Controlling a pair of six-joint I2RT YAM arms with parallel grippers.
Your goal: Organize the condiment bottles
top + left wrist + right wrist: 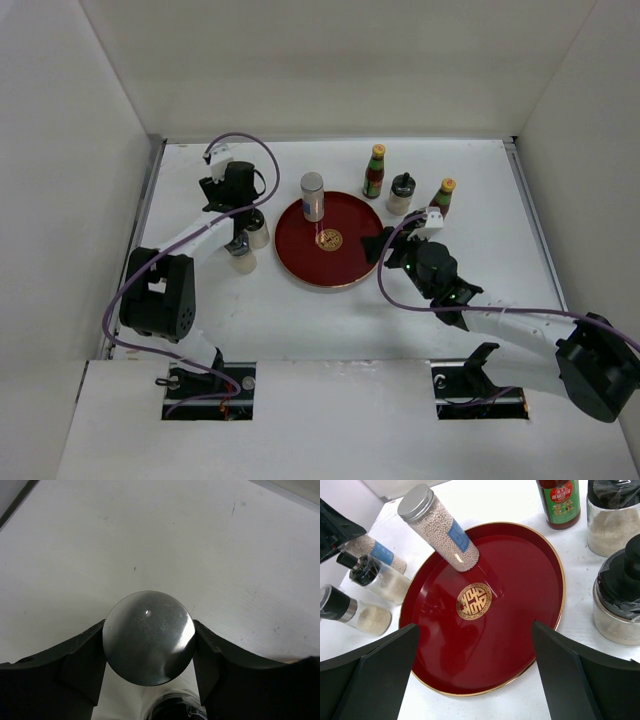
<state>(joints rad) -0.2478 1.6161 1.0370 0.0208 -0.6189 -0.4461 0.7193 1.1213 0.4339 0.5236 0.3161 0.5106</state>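
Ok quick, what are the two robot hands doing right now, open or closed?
Left gripper: jaws closed on the silver-capped shaker.
Right gripper: open, holding nothing, by the red plate.

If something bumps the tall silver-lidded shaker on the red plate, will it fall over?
Likely yes: the shaker is tall and narrow, so it may tip. It looks full of tiny white beads, so probably heavy for its size. Once down, its round body could roll.
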